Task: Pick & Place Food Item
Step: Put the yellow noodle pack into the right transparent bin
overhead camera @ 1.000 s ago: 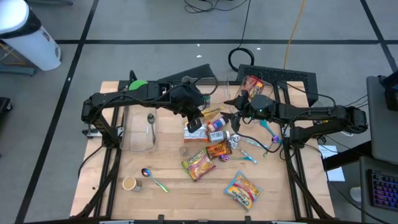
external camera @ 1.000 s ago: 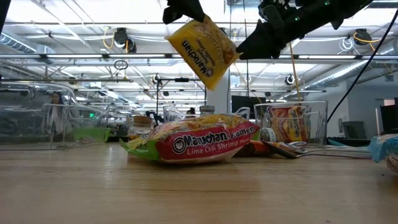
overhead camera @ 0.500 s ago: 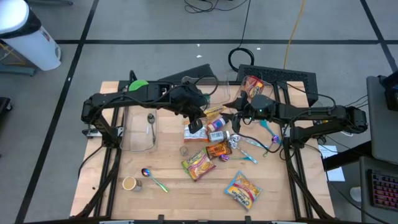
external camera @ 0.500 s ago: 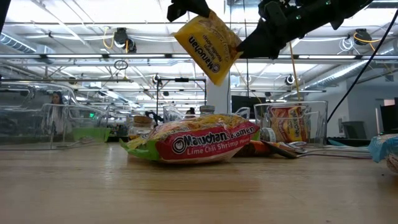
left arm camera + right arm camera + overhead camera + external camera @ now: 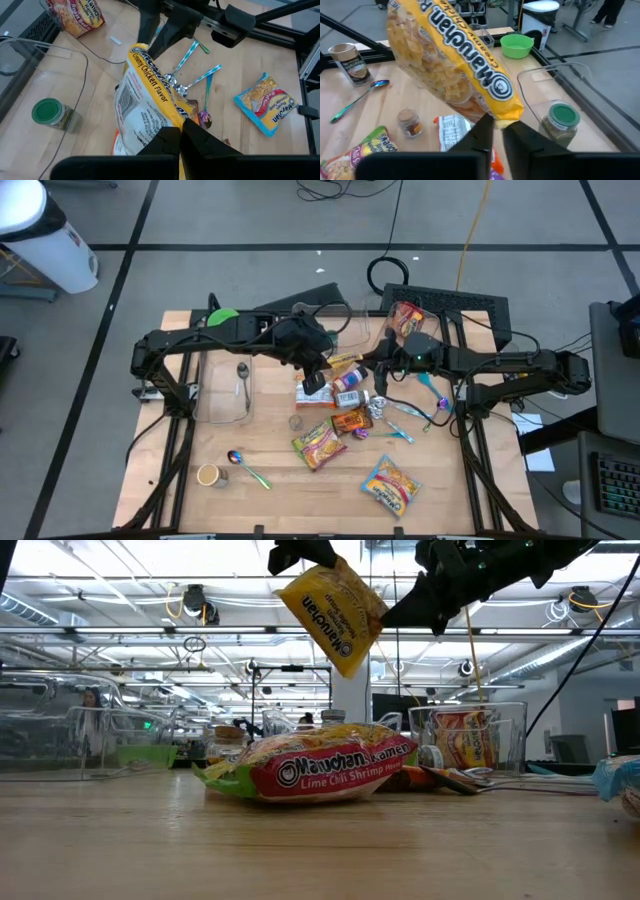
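Note:
A yellow ramen packet (image 5: 335,612) hangs high above the table's middle, between my two grippers. My left gripper (image 5: 320,366) is shut on its upper end. My right gripper (image 5: 377,371) reaches in from the table's right and is shut on the packet's other end. In the left wrist view the packet (image 5: 145,95) shows its printed back. In the right wrist view the packet (image 5: 445,65) shows its yellow face. My left gripper pinches the packet's end (image 5: 172,120) between its two fingers, slanting down from the table's left. The packet is lifted clear of the table and stretches away from the fingers, tilted. My right gripper pinches the sealed edge (image 5: 506,119) at a corner of the packet's lower end between its fingertips. It comes almost level from the table's right. The packet slants up and away from the fingers, clear of everything below.
Below lie a red-green ramen packet (image 5: 318,443), a blue-yellow packet (image 5: 390,483), small packets and jars (image 5: 348,392), and spoons (image 5: 405,408). A clear tub (image 5: 228,385) and a green bowl (image 5: 222,317) stand at the left. A cup (image 5: 208,474) sits near the front.
My right gripper has shut on the packet's lower end without shifting place. The packet, still held up by my left gripper, has tipped a little, its lower end swinging toward my right gripper.

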{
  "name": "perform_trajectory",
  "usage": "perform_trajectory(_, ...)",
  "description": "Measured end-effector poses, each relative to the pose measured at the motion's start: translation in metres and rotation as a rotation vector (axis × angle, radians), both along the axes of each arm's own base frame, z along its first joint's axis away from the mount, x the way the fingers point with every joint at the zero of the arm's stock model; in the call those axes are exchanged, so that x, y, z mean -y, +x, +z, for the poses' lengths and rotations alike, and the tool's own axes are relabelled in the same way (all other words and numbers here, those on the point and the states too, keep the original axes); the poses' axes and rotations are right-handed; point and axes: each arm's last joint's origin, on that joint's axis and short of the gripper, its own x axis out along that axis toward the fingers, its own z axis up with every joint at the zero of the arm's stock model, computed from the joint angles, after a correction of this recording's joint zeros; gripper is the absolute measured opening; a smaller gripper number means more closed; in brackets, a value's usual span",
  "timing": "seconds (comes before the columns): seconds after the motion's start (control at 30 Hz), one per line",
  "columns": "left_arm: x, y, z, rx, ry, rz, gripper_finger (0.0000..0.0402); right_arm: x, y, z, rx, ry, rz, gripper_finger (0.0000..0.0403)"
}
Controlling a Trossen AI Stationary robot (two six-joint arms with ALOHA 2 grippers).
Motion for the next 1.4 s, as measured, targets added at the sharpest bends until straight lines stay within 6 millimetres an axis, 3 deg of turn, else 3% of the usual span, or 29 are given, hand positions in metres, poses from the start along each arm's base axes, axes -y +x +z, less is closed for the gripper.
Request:
perform_trajectory(0.23, -0.001, 0.0, 0.0, 0.0, -0.003, 0.009, 0.0004, -0.001, 0.0, 0.0, 0.001, 0.02, 0.017, 0.0001)
perform_trajectory(0.5, -0.017, -0.002, 0.0, 0.001, -0.023, 0.071, 0.0044, -0.001, 0.0, 0.0, 0.003, 0.036, 0.015, 0.0)
perform_trajectory(0.8, -0.035, -0.005, 0.0, 0.01, -0.102, 0.062, 0.014, -0.001, -0.001, -0.003, -0.031, 0.044, 0.018, 0.0)
perform_trajectory(1.03, -0.038, -0.006, 0.0, 0.012, -0.104, 0.046, 0.021, -0.003, -0.002, -0.005, -0.047, 0.068, 0.059, 0.0)
perform_trajectory(1.4, -0.037, -0.006, 0.0, 0.014, -0.067, 0.01, 0.0225, -0.006, -0.016, 0.002, -0.061, 0.092, 0.051, 0.0)
